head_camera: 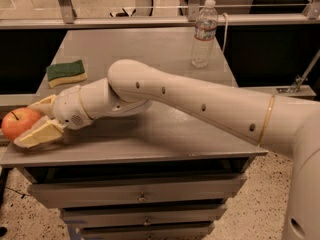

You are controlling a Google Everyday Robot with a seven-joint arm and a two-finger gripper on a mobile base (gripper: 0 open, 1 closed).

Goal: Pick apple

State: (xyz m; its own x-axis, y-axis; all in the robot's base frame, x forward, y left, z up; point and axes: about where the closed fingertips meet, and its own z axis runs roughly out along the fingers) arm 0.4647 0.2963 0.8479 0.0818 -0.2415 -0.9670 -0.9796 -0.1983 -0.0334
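gripper (27, 125) is at the tabletop's (165, 49) 9 o'clock edge, low over the surface, nose pointing toward 9.

Fingers (39, 133) are spread, one on each side of the apple (18, 122). Far finger sits behind it at its 1 o'clock, near finger runs along its 5 o'clock side. Near finger looks touching or just beside the skin. Can't tell contact on the far one. No visible squeeze.

apple: red-orange, dark stem up. It sits right at the tabletop's left edge, between the fingers. Can't tell how much of it overhangs the edge.

arm (200, 101): cream, comes in from 4 o'clock and lies across the front half of the tabletop. Elbow bulge is near centre, wrist out at 9.

sponge (66, 73): green over yellow, flat at 10 o'clock, beyond the gripper and apart from it.

water bottle (204, 34): clear, white cap, upright at 1 o'clock, well apart from the arm.

drawers (145, 196): grey, stacked under the tabletop's front edge at 6 o'clock.
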